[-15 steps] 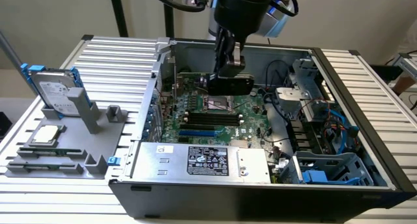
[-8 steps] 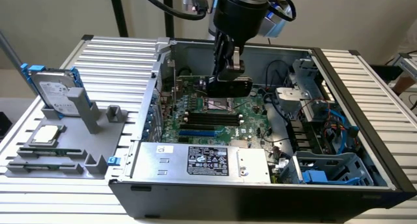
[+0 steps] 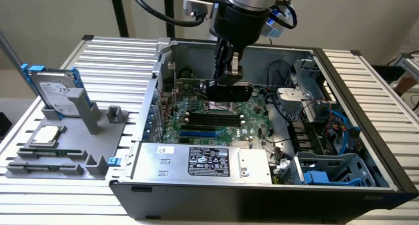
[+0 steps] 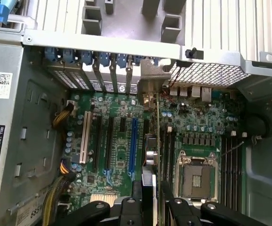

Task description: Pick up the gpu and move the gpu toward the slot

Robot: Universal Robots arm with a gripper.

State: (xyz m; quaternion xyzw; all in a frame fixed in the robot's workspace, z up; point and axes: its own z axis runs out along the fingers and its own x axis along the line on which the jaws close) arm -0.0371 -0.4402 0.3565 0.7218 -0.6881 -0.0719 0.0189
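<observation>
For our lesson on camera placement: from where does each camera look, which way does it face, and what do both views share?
Exterior view: off the arm, high up, looking down into the open computer case; the arm and pincer show, gripping the gpu.
Wrist view: on the wrist, looking down past the pincer and gpu onto the motherboard.
Shared: pincer, gpu, motherboard, blue slot.

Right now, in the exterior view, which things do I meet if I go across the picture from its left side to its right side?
hard drive with blue rails → gpu → blue drive cage
</observation>
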